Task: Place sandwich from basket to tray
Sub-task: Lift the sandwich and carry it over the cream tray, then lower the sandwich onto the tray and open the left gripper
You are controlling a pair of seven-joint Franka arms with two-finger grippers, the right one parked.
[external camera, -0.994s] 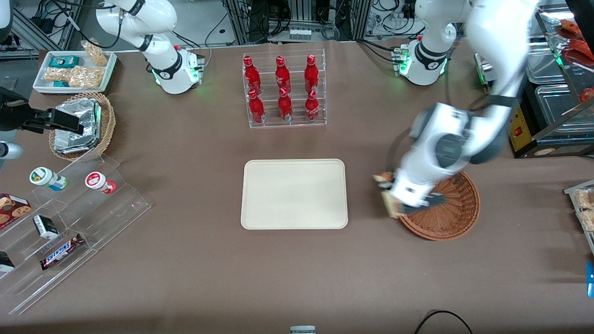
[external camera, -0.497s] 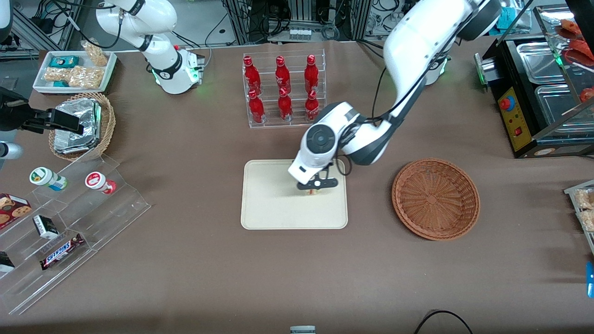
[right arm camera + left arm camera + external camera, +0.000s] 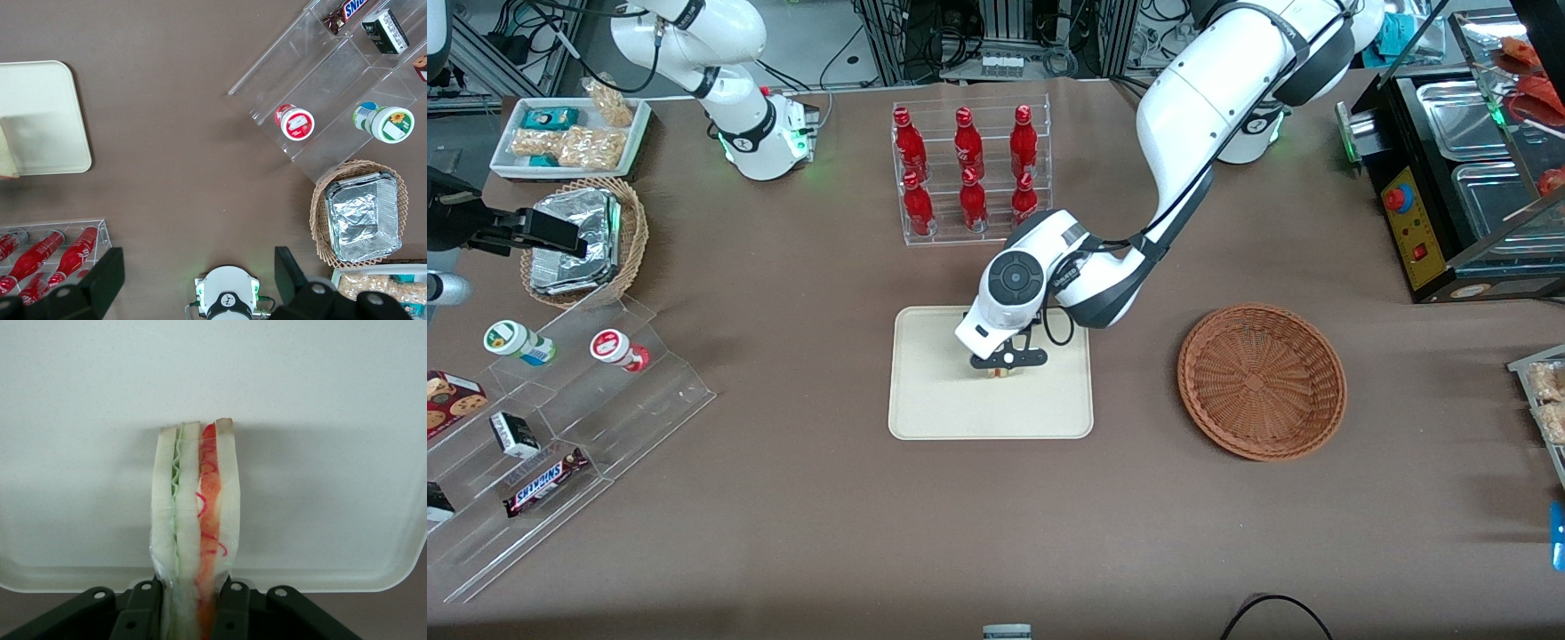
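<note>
Left arm over the tray, seen from my remote station. I read the gripper as clamped on the sandwich: in the wrist view both black fingers press against the outer bread slices, and the wedge stands on edge with its green and red-orange layers facing the camera. The sandwich hangs just above the tray's middle; I cannot tell whether its lower edge touches the surface. The basket lies beside the tray, toward the working arm's end of the table. The rack of red bottles stands farther from the front camera than the tray.
</note>
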